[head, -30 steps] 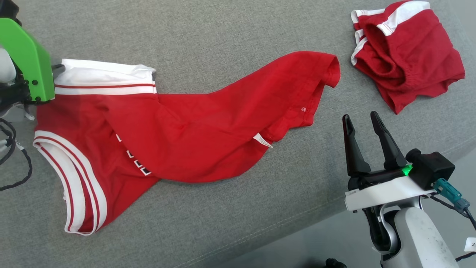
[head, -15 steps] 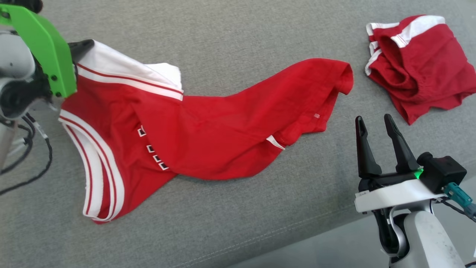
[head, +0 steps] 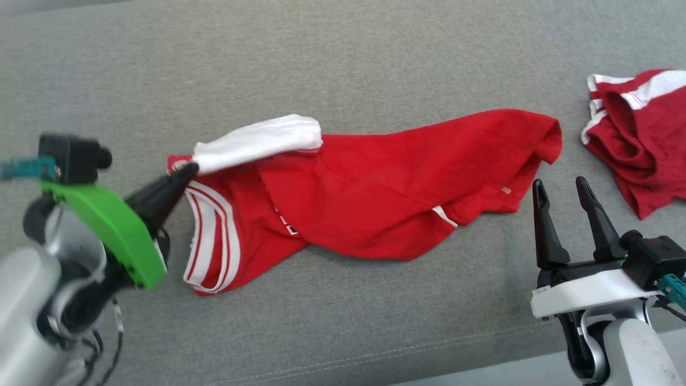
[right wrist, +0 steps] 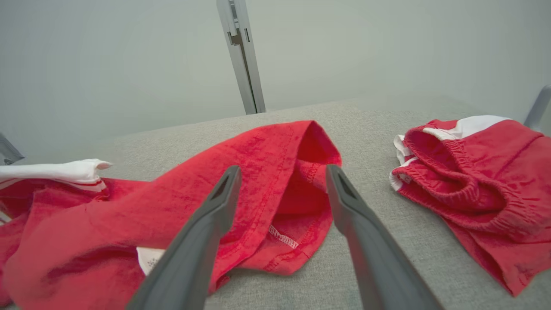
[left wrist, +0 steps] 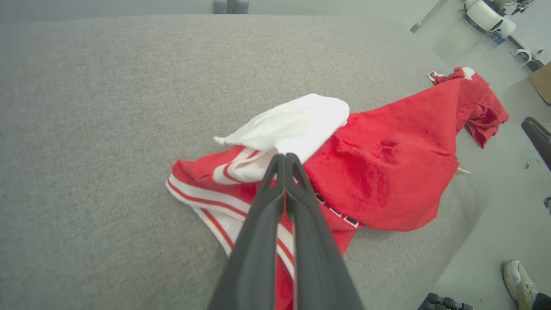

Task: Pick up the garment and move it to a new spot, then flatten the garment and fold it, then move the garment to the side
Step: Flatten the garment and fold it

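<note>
Folding the red jersey with white striped trim (head: 386,198) where it lies, by the look of it. Lift the pinched corner enough to clear the grey fabric-covered desk (head: 343,59), travel slowly to avoid bunching the trailing cloth, and steer clear of the crumpled red shorts with white bands (head: 638,161) at the far right. Lying mid-desk, stretched left to right, white shoulder panel (head: 262,140) turned up at the left end. Left hand (head: 188,170): clamped fully shut on the striped trim beside that panel. Right hand (head: 560,188): spread wide, holding nothing, near the right hem but apart from it.
</note>
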